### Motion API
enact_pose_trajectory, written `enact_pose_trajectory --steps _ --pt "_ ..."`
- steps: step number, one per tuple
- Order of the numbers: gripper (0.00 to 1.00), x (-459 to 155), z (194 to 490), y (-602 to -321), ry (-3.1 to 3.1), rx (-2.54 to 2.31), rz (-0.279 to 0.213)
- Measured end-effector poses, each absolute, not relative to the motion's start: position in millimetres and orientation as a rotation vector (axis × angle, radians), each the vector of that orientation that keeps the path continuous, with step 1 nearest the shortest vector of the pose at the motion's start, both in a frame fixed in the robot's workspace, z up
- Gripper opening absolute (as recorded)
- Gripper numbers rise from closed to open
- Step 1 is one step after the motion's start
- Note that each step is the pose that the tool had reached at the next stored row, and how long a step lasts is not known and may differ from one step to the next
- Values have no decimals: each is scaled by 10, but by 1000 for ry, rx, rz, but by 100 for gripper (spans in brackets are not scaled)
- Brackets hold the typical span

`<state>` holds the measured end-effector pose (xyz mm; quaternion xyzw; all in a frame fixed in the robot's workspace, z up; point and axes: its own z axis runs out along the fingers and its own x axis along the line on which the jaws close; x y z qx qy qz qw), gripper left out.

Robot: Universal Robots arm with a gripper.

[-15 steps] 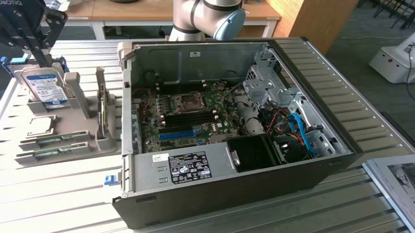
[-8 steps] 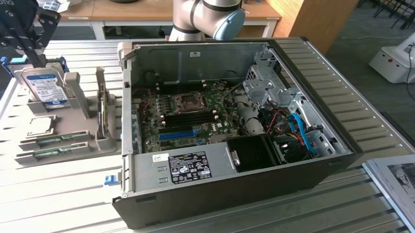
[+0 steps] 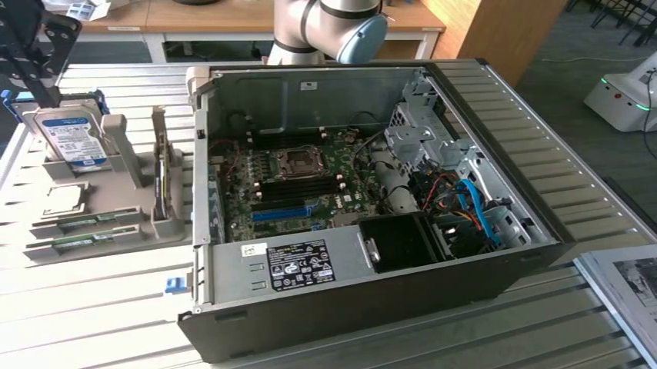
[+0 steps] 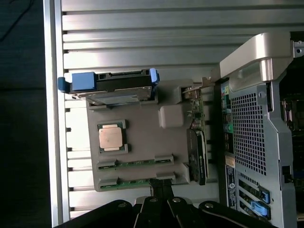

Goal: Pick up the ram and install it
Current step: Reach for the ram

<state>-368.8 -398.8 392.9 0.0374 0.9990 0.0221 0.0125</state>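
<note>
Closed with nothing between its fingers, the tool (image 4: 161, 204) sat nearest the wrist camera, near the ram (image 4: 135, 182), two green sticks lying flat in a grey holder (image 4: 142, 118) on the slatted counter (image 4: 142, 47). Sharing that holder were a processor chip (image 4: 110, 137), an upright hard drive (image 4: 111, 85) and an expansion card (image 4: 197, 156) on edge, beside the computer case (image 3: 339, 323). The exterior view looked into the open case at its motherboard (image 3: 298, 181); the wrist view met its perforated rear panel (image 4: 247, 128).
</note>
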Motion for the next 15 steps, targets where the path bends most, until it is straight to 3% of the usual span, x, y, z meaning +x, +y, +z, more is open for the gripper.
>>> enact_pose_trajectory --steps 15 --pt "10 -3909 3927 -3988 3114 117 69"
